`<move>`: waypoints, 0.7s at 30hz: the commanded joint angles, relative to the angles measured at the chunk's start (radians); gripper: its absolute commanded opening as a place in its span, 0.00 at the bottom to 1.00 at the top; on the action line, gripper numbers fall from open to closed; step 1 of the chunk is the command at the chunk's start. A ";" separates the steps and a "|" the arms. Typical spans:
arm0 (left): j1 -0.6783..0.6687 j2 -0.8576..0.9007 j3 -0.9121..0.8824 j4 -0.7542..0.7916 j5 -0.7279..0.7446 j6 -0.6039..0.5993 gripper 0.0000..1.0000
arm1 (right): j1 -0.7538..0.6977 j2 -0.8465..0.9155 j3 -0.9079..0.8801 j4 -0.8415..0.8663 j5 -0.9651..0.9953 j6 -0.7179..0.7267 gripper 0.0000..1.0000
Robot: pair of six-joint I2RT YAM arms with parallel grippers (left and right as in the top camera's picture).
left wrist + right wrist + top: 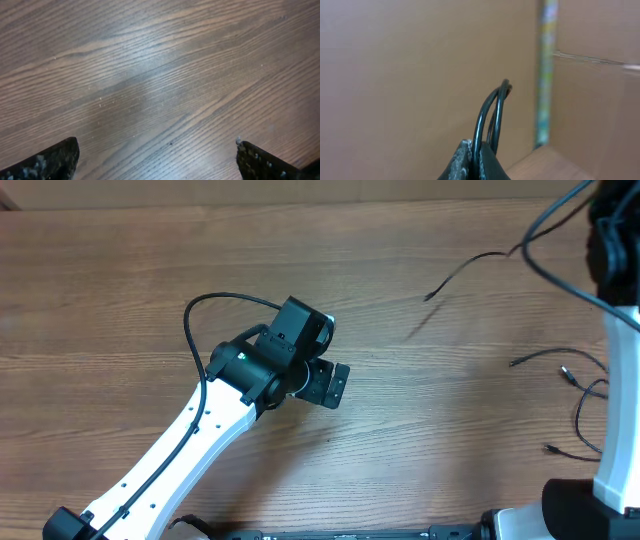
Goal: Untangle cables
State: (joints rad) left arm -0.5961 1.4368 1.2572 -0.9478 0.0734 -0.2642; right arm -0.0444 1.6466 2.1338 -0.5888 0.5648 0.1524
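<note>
The thin black cables lie and hang at the table's right side. One strand (pixel 468 266) trails left from a lifted bunch, and other plug-tipped ends (pixel 543 356) rest on the wood near the right arm (pixel 618 430). In the right wrist view my right gripper (pixel 476 149) is shut on a cable loop (pixel 489 110) that arches above the fingertips, held high in front of a brown wall. My left gripper (pixel 326 383) hovers over bare wood at the table's middle, far from the cables. Its fingers (pixel 55 161) stand wide open with nothing between them.
The left arm (pixel 190 440) stretches from the front left corner, with its own thicker black cable (pixel 205 305) looping beside it. Brown cardboard walls (pixel 395 75) stand behind the table. More cable ends (pixel 552 449) lie close to the right arm's base.
</note>
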 commanded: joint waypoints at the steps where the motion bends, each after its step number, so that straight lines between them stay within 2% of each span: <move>1: -0.005 0.002 0.008 0.002 -0.006 -0.017 1.00 | -0.134 0.000 0.020 0.047 0.043 -0.003 0.04; 7: -0.005 0.002 0.008 0.002 -0.006 -0.017 1.00 | -0.343 0.126 0.019 -0.015 0.043 0.003 0.04; 10: -0.005 0.001 0.008 0.002 -0.006 -0.017 1.00 | -0.394 0.212 0.009 -0.080 0.031 0.119 0.04; 12: -0.005 0.002 0.008 0.002 -0.006 -0.018 1.00 | -0.418 0.273 -0.002 -0.110 -0.053 0.166 0.04; 18: -0.005 0.002 0.008 0.002 -0.006 -0.017 1.00 | -0.425 0.394 -0.003 -0.202 -0.233 0.166 0.04; 19: -0.005 0.001 0.008 0.002 -0.006 -0.017 1.00 | -0.425 0.408 -0.003 -0.222 -0.250 0.166 0.17; 21: -0.005 0.002 0.008 0.002 -0.006 -0.017 1.00 | -0.425 0.427 -0.003 -0.263 -0.303 0.166 0.84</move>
State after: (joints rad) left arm -0.5961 1.4368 1.2572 -0.9474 0.0734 -0.2638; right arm -0.4698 2.0521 2.1315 -0.8253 0.3458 0.3130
